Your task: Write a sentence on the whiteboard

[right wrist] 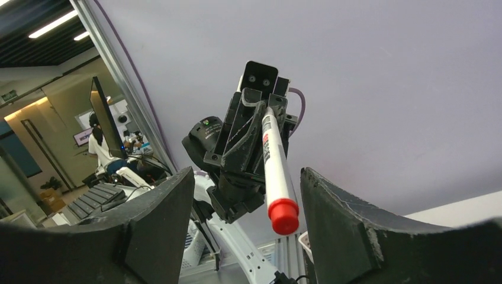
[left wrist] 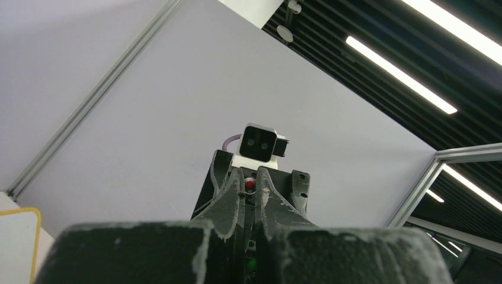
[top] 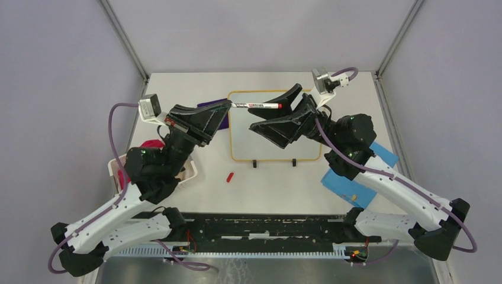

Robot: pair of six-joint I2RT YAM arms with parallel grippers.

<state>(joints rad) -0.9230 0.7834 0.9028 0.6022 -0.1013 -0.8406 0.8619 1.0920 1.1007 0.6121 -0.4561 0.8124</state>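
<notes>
The whiteboard (top: 241,139) sits at the centre of the table (top: 278,192), its two black feet on the near side; the exposed part of its surface is bare and no sentence can be seen on it; the rest is hidden under the right arm. The left gripper (top: 228,106) is clamped on one end of the marker (top: 256,105) and holds it level above the far part of the board; the right gripper (top: 267,114) stands with jaws apart on either side of the marker's red end (right wrist: 284,216), with no visible contact.

Step in hand, as judged: either transfer of the marker to the right gripper or removal of its red end piece; which of the two cannot be told. To do it well:
- centre the red end between the right fingers (right wrist: 343,213) before closing;
- close squarely across the barrel;
- hold the left grip firm until the right one has seated;
- draw apart along the marker's axis to avoid twisting.

Room: a small red piece (top: 230,176) lies just near of the board; a white basket (top: 114,168) lies near left and a blue card (top: 386,155) at right, both beside the arms; the far table edge and the enclosure posts lie close behind both wrists, so retreat toward the near side is preferable.
</notes>
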